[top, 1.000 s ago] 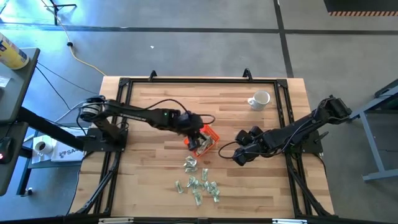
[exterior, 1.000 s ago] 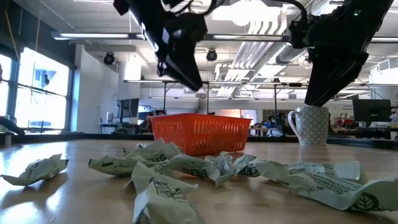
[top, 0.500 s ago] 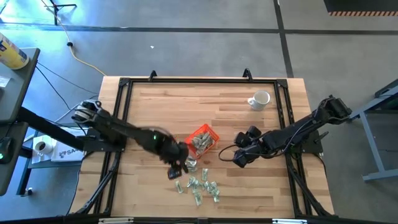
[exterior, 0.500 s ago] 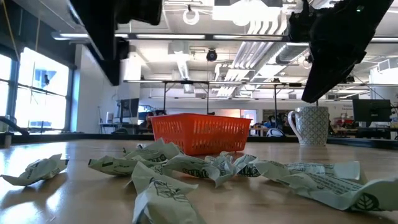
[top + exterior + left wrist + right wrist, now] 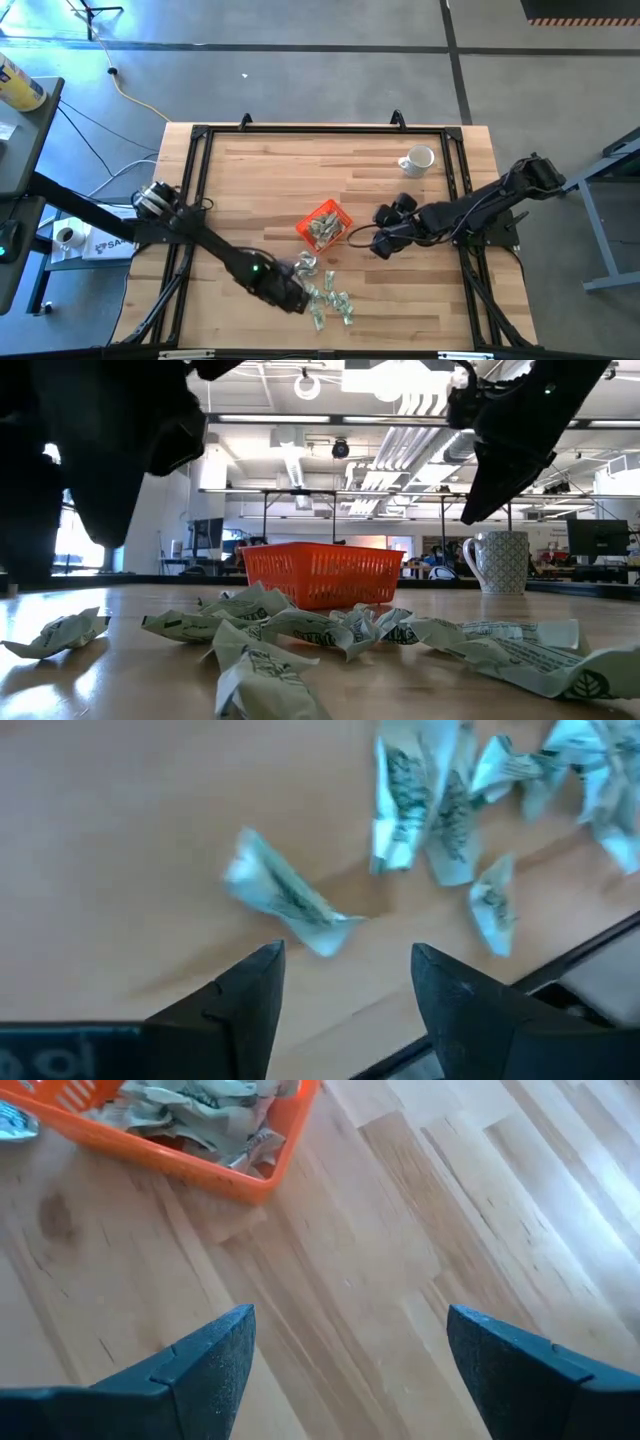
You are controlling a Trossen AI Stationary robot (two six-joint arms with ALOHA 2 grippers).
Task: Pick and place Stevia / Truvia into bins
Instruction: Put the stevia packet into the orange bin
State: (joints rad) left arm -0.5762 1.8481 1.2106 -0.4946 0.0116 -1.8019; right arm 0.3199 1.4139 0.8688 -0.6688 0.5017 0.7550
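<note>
Several pale green-and-white Stevia sachets [image 5: 325,296] lie scattered flat on the wooden table near its near edge; more lie inside the orange tray [image 5: 324,225], which stands mid-table. My left gripper [image 5: 297,300] hangs open just above the left side of the loose pile; in the left wrist view one crumpled sachet [image 5: 288,896] lies just ahead of its parted fingers [image 5: 345,970]. My right gripper [image 5: 381,247] is open and empty, right of the tray; its wrist view shows the tray's corner [image 5: 250,1180] with sachets inside.
A white mug [image 5: 417,160] stands near the table's far right corner. A black frame [image 5: 190,180] borders the tabletop. Bare wood lies left of the tray and across the far half of the table.
My left arm has swung from above the orange tray toward the table's near edge and come down over the loose sachets; the sachets in the pile lie as before. My right gripper has shifted slightly toward the far edge.
</note>
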